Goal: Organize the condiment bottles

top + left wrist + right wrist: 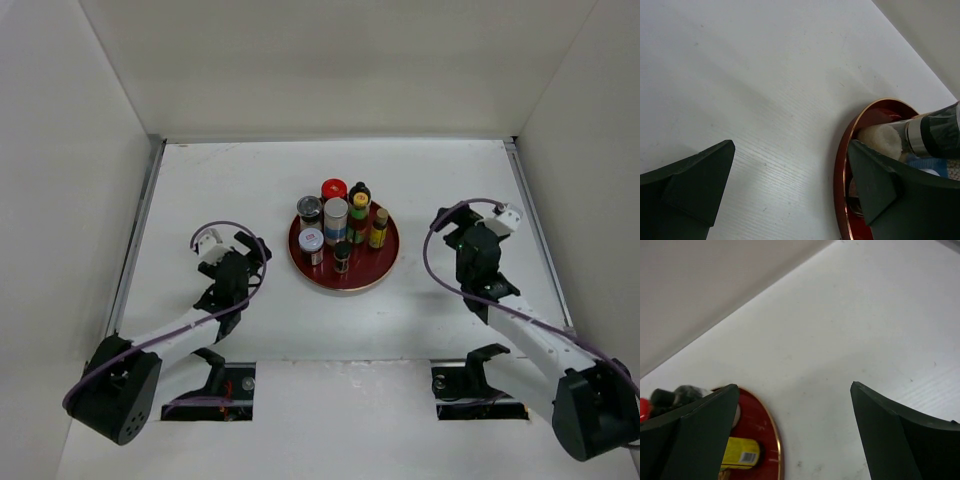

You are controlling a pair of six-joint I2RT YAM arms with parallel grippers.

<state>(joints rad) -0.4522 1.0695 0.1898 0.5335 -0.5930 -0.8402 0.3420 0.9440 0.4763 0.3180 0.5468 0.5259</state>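
Note:
The condiment bottles all stand on the round dark-red tray (372,268) at the table's middle. They are a red-lidded jar (334,188), a black-capped bottle (359,191), a silver-lidded jar (309,209), a white grey-capped shaker (335,220), an orange-capped sauce bottle (359,214), a yellow-labelled bottle (379,228), a second silver-lidded jar (312,244) and a small dark bottle (342,256). My left gripper (256,251) is open and empty just left of the tray (840,170). My right gripper (446,222) is open and empty right of the tray (762,422). The yellow-labelled bottle also shows in the right wrist view (740,452).
White walls enclose the table at the back and on both sides. Bare table top lies left, right and behind the tray. Two dark cut-outs sit at the near edge by the arm bases (210,390).

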